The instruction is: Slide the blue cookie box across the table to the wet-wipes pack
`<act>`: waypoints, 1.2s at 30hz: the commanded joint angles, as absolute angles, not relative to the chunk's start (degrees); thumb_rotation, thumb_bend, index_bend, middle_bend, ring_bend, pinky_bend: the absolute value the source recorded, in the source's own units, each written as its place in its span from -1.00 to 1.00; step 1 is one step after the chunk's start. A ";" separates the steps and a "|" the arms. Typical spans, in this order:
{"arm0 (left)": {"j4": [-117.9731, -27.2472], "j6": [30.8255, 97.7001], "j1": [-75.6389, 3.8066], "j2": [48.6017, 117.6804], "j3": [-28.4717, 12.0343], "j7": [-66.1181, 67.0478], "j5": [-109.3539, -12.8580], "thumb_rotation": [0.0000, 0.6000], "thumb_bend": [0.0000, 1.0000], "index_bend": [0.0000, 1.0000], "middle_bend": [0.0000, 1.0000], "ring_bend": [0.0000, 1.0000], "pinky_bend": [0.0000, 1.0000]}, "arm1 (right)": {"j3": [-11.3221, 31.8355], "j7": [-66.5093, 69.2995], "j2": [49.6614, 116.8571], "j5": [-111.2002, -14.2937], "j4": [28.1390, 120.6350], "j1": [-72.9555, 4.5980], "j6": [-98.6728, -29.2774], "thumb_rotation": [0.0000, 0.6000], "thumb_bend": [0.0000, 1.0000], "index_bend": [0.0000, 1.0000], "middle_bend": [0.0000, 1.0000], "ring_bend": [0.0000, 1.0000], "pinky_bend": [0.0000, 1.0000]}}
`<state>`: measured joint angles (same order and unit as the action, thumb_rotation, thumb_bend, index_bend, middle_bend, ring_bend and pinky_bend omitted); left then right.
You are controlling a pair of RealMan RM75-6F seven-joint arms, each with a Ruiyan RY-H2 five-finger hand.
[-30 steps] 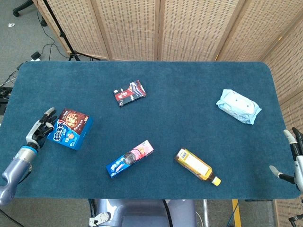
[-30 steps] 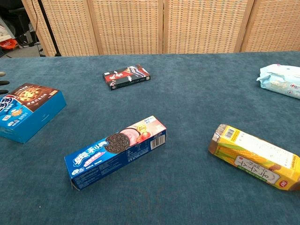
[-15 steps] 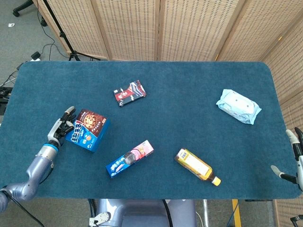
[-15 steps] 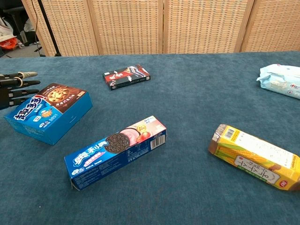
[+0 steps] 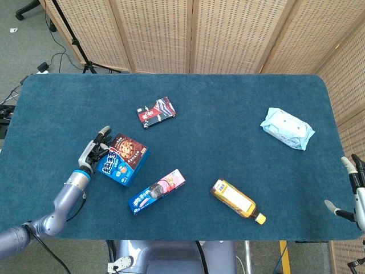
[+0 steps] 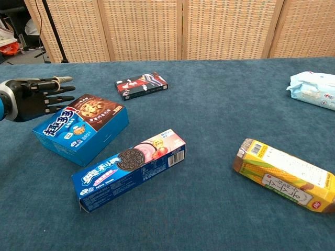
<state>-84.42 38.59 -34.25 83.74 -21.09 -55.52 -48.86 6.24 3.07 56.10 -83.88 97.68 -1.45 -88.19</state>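
One robot hand in contact: the left robot hand [image 5: 97, 149] presses flat against the blue cookie box [image 5: 124, 159]

Fingers [image 6: 55, 90] are extended and slightly apart along the box's left side, holding nothing. The right robot hand [image 5: 355, 188] hovers at the desk's right edge, fingers spread and empty. The box lies flat on the blue-carpeted desk [image 5: 228, 114], left of centre, well apart from the wet-wipes pack [image 5: 287, 128] at the far right. A sandwich-cookie box [image 5: 156, 191], a yellow bottle [image 5: 238, 201] and a small red-black box [image 5: 156, 112] also lie on it. Woven screens [image 5: 228, 34] stand behind
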 commanded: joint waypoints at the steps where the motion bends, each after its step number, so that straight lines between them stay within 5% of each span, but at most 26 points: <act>1: -84.75 38.22 -35.25 84.98 -22.17 -53.64 -47.30 1.00 1.00 -1.00 -1.00 -1.00 -1.00 | 6.26 3.06 56.12 -83.80 97.64 -1.48 -88.14 1.00 -1.00 -1.00 -1.00 -1.00 -1.00; 8: -86.42 37.95 -37.09 86.08 -23.85 -48.95 -45.07 1.00 1.00 -1.00 -1.00 -1.00 -1.00 | 6.23 2.99 56.14 -83.77 97.60 -1.51 -88.10 1.00 -1.00 -1.00 -1.00 -1.00 -1.00; 14: -89.60 44.72 -34.25 84.45 -23.36 -44.61 -51.30 1.00 0.93 -1.00 -1.00 -1.00 -1.00 | 6.19 3.19 56.11 -83.72 97.57 -1.47 -88.08 1.00 -1.00 -1.00 -1.00 -1.00 -1.00; 17: -90.73 47.66 -32.27 80.15 -19.40 -37.79 -58.81 1.00 0.35 -1.00 -1.00 -1.00 -1.00 | 6.10 3.24 56.10 -84.02 97.67 -1.41 -88.27 1.00 -1.00 -1.00 -1.00 -1.00 -1.00; 19: -91.14 49.15 -31.59 77.02 -16.90 -32.24 -62.65 1.00 -0.45 -1.00 -1.00 -1.00 -1.00 | 6.04 3.18 56.12 -84.22 97.75 -1.38 -88.40 1.00 -1.00 -1.00 -1.00 -1.00 -1.00; 21: -91.99 51.48 -30.98 74.25 -14.94 -25.98 -65.56 1.00 -0.92 -1.00 -1.00 -1.00 -1.00 | 6.00 3.02 56.13 -84.39 97.93 -1.35 -88.54 1.00 -1.00 -1.00 -1.00 -1.00 -1.00; 22: -92.12 52.59 -30.77 73.05 -13.88 -22.46 -66.99 1.00 -1.00 -1.00 -1.00 -1.00 -1.00 | 5.97 3.02 56.12 -84.48 98.02 -1.34 -88.59 1.00 -1.00 -1.00 -1.00 -1.00 -1.00; 28: -95.87 57.48 -29.17 66.97 -9.55 -8.59 -72.97 1.00 -1.00 -1.00 -1.00 -1.00 -1.00 | 6.01 3.10 56.10 -84.55 98.31 -1.21 -88.93 1.00 -1.00 -1.00 -1.00 -1.00 -1.00; 36: -92.13 62.67 -27.63 67.52 -5.06 -0.99 -81.85 1.00 -1.00 -1.00 -1.00 -1.00 -1.00 | 6.08 3.26 56.05 -84.42 98.39 -1.14 -89.04 1.00 -1.00 -1.00 -1.00 -1.00 -1.00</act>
